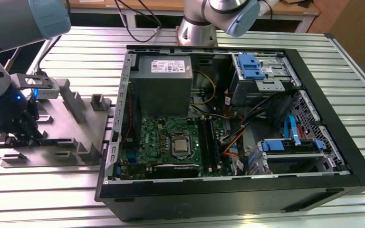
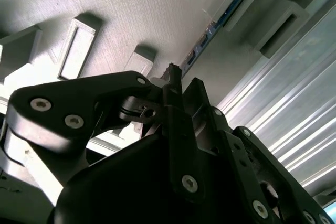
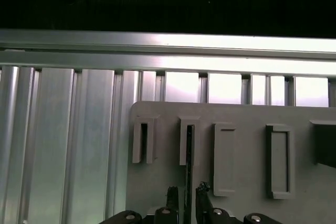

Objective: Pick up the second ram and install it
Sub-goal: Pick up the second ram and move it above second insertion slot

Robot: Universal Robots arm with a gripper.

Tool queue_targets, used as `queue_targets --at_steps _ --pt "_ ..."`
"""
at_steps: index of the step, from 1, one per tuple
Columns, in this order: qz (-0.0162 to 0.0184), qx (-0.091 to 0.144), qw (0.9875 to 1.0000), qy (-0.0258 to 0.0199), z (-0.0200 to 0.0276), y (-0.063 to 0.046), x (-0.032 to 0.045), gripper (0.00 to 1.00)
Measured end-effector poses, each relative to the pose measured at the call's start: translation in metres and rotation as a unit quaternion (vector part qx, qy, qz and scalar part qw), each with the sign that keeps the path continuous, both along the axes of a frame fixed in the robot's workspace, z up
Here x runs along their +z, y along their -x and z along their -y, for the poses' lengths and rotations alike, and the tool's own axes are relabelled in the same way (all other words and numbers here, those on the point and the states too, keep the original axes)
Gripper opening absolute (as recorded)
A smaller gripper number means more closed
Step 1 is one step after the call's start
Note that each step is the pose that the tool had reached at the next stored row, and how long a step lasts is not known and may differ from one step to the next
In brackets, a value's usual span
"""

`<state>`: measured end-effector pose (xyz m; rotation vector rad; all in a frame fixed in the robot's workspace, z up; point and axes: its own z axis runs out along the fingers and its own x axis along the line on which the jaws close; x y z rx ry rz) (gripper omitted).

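I'm seeing the table (image 1: 43, 190) gleaming as ribbed bare metal across the lower left of the exterior view. The fixture plate (image 1: 48, 122) on it is looking like matt grey plastic. The computer case (image 1: 233, 197) is showing dull black, and the power supply (image 1: 163, 83) plain grey metal. The gripper (image 3: 187, 195) is reading as satin black with shiny screw heads (image 2: 190, 183), and the second ram (image 3: 188, 150) as dark and matt.

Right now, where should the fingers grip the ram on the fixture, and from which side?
Pinch the ram across its two flat faces, on the stretch clear of the fixture blocks, coming straight down from above. It stands on edge, so probably only its thin top edge and upper faces are free.
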<state>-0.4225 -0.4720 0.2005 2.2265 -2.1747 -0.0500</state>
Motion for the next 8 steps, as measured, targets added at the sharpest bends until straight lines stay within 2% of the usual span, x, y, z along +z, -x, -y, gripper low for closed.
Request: queue_targets --at_steps 8 --pt "0.0002 0.0 1.0 -0.0001 -0.0017 0.0 -0.0003 0.27"
